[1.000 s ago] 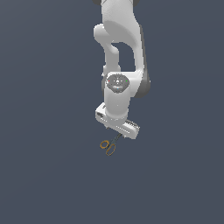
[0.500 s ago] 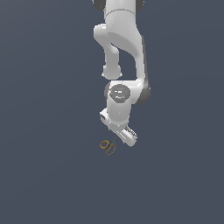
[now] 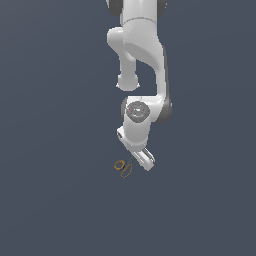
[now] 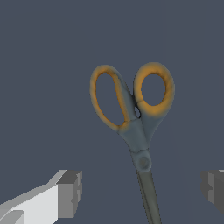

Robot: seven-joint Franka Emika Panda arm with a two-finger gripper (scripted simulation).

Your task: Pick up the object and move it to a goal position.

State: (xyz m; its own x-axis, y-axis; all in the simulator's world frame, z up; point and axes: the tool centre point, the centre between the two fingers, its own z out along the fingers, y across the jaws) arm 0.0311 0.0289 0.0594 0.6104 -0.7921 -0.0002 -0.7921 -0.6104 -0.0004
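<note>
The object, a small pair of scissors (image 4: 138, 127) with two orange-yellow loop handles and grey blades, lies flat on the dark grey floor. In the exterior view the scissors (image 3: 123, 167) sit just to the left of the white hand, their blades running under it. My gripper (image 4: 142, 189) is open and low over the blades. One grey fingertip (image 4: 70, 194) stands on one side of the blades and the other fingertip (image 4: 213, 189) far on the opposite side, neither touching them. In the exterior view a finger is visible at the lower right end of the gripper (image 3: 140, 160) body.
A plain dark grey floor (image 3: 55, 200) stretches all around with nothing else on it. The white arm (image 3: 140, 60) rises above the hand toward the top of the exterior view.
The arm has lowered and the hand has come down closer to the scissors. The scissors have not moved.
</note>
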